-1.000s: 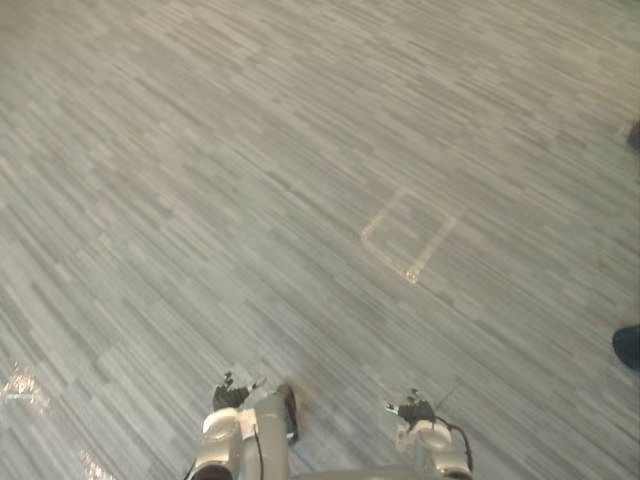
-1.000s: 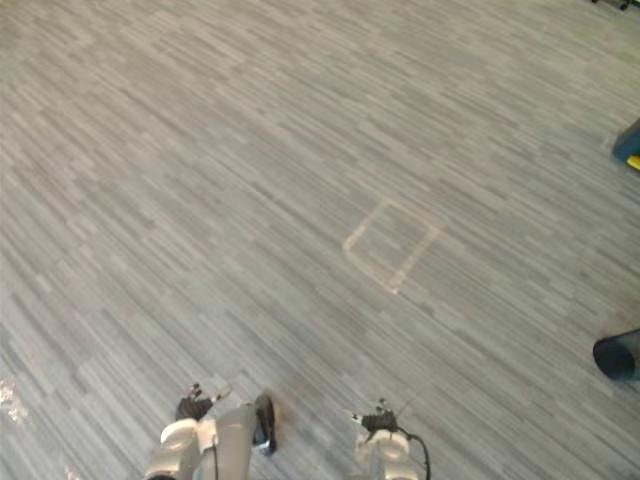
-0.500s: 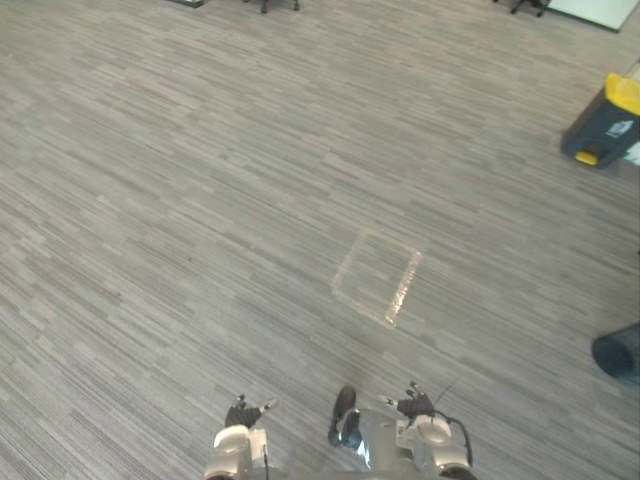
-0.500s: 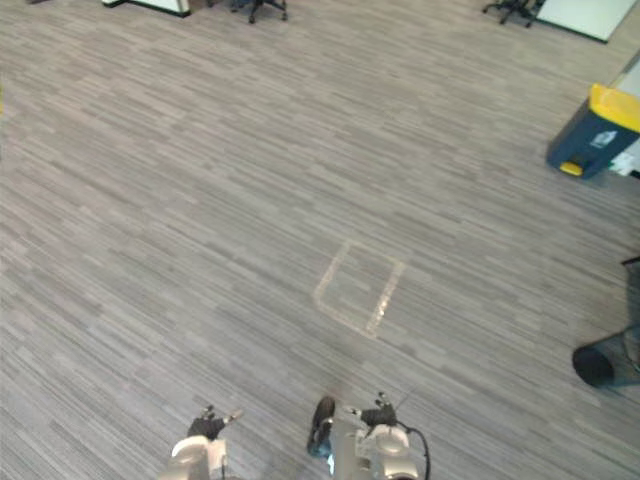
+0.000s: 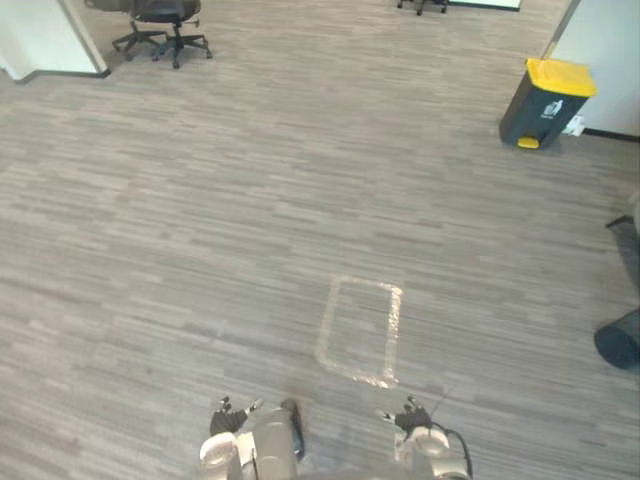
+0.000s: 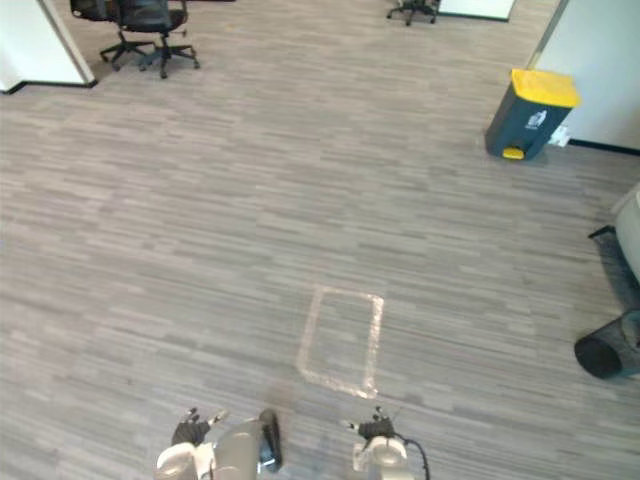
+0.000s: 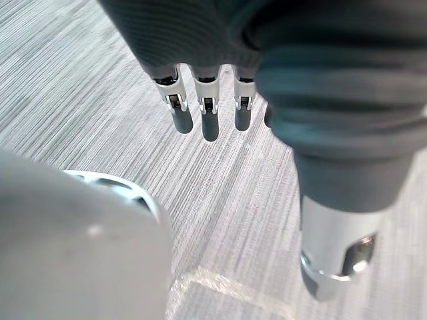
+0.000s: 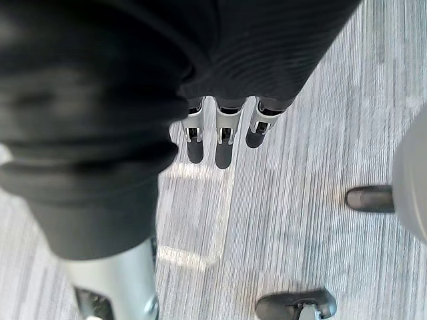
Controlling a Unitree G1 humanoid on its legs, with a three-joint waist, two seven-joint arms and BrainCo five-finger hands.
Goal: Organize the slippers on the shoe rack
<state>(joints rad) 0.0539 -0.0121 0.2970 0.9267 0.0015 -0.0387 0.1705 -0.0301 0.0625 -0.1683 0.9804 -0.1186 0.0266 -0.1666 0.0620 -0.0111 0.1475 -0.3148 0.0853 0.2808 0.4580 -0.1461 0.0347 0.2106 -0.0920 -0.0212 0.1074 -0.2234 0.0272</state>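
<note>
Floor (image 5: 200,250): grey plank-pattern covering across the whole room.

Left hand (image 5: 228,412): hangs low over the near edge of the floor. Its fingers (image 7: 209,123) hang straight and relaxed, thumb apart. Released; nothing grasped.

Right hand (image 5: 410,418): hangs low over the same near edge, well apart from the left hand. Its fingers (image 8: 223,150) are straight, side by side. Released; nothing grasped.

Tape outline (image 5: 360,330): a pale rectangle marked on the floor, just ahead of the two hands and nearer the right one.

Bin (image 5: 545,103): dark body, yellow lid, upright at the far right of the floor, beside a white partition (image 5: 605,50).

Chair (image 5: 165,25): black office type on castors, at the far left corner, next to a white wall (image 5: 40,35). A second chair base (image 5: 420,5) stands at the far edge.

Dark round object (image 5: 620,340): at the right edge of the floor; what it is cannot be told.

Slippers and rack: their place cannot be told from this position.
</note>
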